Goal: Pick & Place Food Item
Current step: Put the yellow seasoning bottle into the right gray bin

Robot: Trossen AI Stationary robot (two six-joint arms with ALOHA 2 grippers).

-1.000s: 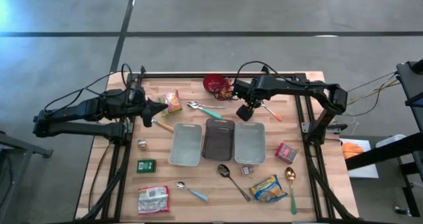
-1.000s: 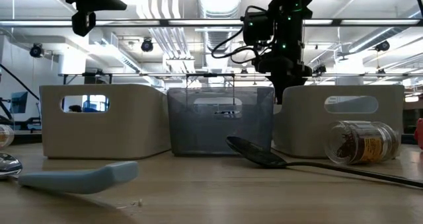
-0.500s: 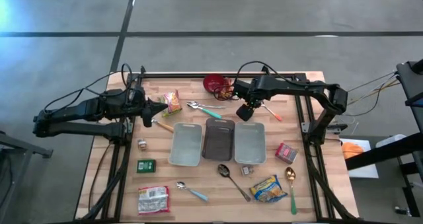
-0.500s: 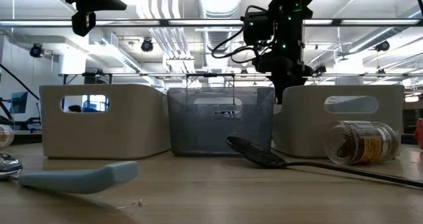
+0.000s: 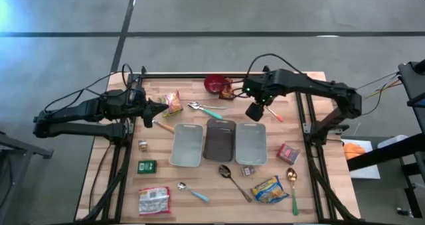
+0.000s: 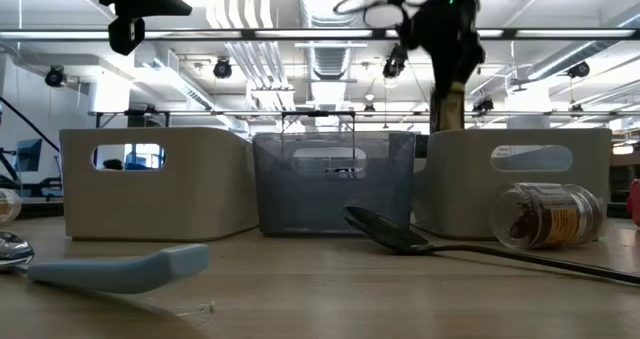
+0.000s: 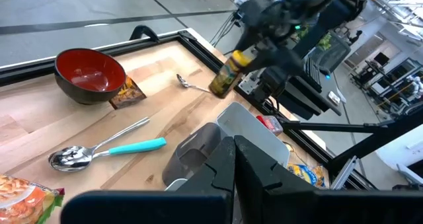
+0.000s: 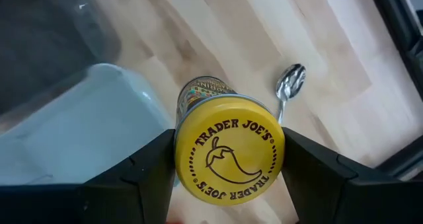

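A spice jar (image 8: 203,92) with a yellow lid hangs in the air near the far end of the right white bin (image 5: 251,143), with my right gripper (image 5: 255,109) shut on it. In the low view the jar (image 6: 450,109) shows above the bins' rims. Three bins stand side by side mid-table: a white one (image 5: 186,145), a dark grey one (image 5: 220,140) and the right white one. My left gripper (image 5: 163,107) is shut on nothing and waits above the table's left part, beside a snack packet (image 5: 172,101). My right gripper pinches the jar at its yellow lid (image 8: 184,151) between its two fingers (image 8: 142,174), one on each side of the lid's rim. The fingers come from above, pointing down. The jar hangs below them, roughly upright and clear of table and bins.
A red bowl (image 5: 216,84) stands at the far edge with a small packet beside it. A teal-handled spoon (image 5: 207,109), other spoons (image 5: 234,181) and food packets (image 5: 269,188) lie about the bins. Another jar (image 6: 545,214) lies on its side near the front.
My right gripper has gone up and a little toward the table's right edge with the jar. The jar, earlier down behind the bins, now hangs above their rims.
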